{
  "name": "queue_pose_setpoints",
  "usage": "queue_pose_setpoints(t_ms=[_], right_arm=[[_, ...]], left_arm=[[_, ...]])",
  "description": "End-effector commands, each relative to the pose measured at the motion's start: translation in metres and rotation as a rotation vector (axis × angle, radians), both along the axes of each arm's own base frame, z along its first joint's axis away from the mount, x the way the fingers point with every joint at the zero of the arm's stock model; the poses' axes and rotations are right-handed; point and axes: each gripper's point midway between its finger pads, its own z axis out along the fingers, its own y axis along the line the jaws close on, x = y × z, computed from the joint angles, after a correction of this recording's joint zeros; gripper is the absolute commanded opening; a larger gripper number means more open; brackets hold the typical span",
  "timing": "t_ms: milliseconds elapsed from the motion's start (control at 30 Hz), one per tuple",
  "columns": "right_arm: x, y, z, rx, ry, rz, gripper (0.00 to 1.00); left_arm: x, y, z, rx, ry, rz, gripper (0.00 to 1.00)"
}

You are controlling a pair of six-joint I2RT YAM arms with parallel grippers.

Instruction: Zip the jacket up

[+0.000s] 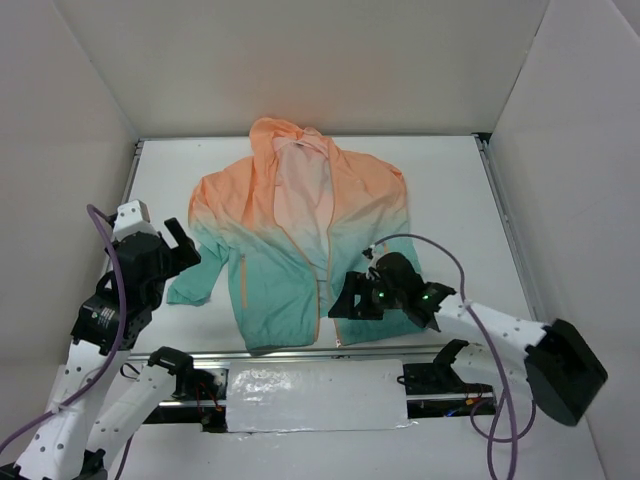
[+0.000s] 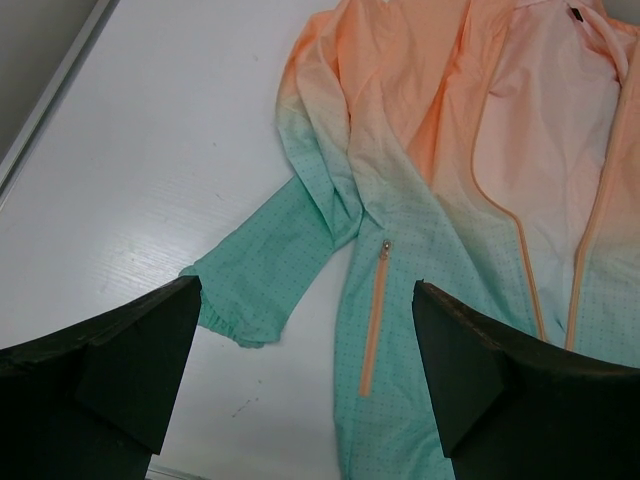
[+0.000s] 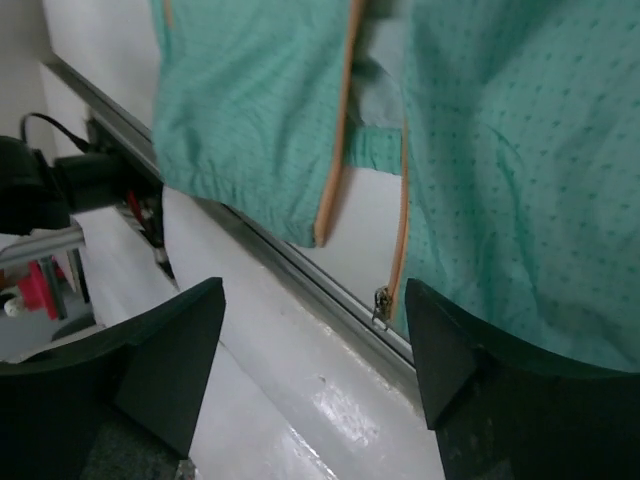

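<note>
The jacket [image 1: 300,230] lies flat and unzipped on the white table, hood at the far side, peach fading to teal, pale lining showing. My left gripper [image 1: 180,245] is open and empty above the table, beside the jacket's left sleeve [image 2: 270,275]. The orange pocket zip [image 2: 375,320] shows between its fingers. My right gripper [image 1: 345,300] is open and empty over the jacket's bottom hem. In the right wrist view the two orange front zipper edges [image 3: 335,150] hang apart, and the metal slider [image 3: 382,303] sits at the bottom of the right-hand edge, by the table's front rail.
White walls enclose the table [image 1: 450,200] on three sides. A metal rail [image 3: 290,265] runs along the front edge, with a white padded strip [image 1: 315,395] and cables below it. A purple cable [image 1: 440,245] arcs over the jacket's right side.
</note>
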Motion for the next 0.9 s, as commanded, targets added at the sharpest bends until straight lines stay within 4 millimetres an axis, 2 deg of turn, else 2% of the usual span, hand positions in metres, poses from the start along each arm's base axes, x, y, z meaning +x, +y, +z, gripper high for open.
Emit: queue_pose_setpoints(t_ms=[0,67,100,200,367,533,733,833,867], right_arm=[[0.011,0.045,0.024,0.222,-0.051,0.018,0.77],[0.001,0.052,0.011,0.231,-0.012,0.033,0.76],[-0.01,0.057,0.003,0.229,0.021,0.051,0.75],[-0.019,0.067,-0.011,0.225,0.06,0.055,0.71],[-0.018,0.077,-0.028,0.19,0.087,0.04,0.65],[-0.007,0.067,-0.047,0.124,0.093,-0.057,0.6],[-0.002,0.073,-0.056,0.101,0.098,-0.058,0.54],[-0.002,0.076,-0.069,0.081,0.137,-0.051,0.44],[-0.004,0.076,-0.074,0.083,0.152,-0.052,0.37]], left_arm=[[0.006,-0.004,0.008,0.006,-0.032,-0.027,0.99],[0.008,-0.005,0.007,0.008,-0.022,-0.031,1.0],[0.008,-0.007,0.006,0.006,-0.016,-0.038,0.99],[0.01,-0.009,0.005,0.004,-0.012,-0.048,0.99],[0.011,-0.011,0.002,-0.001,-0.004,-0.055,0.99],[0.012,-0.013,0.003,-0.001,-0.007,-0.069,0.99],[0.012,-0.014,0.002,0.0,-0.001,-0.076,0.99],[0.013,-0.015,0.001,0.0,0.0,-0.081,0.99],[0.013,-0.016,0.001,0.0,0.0,-0.083,0.99]])
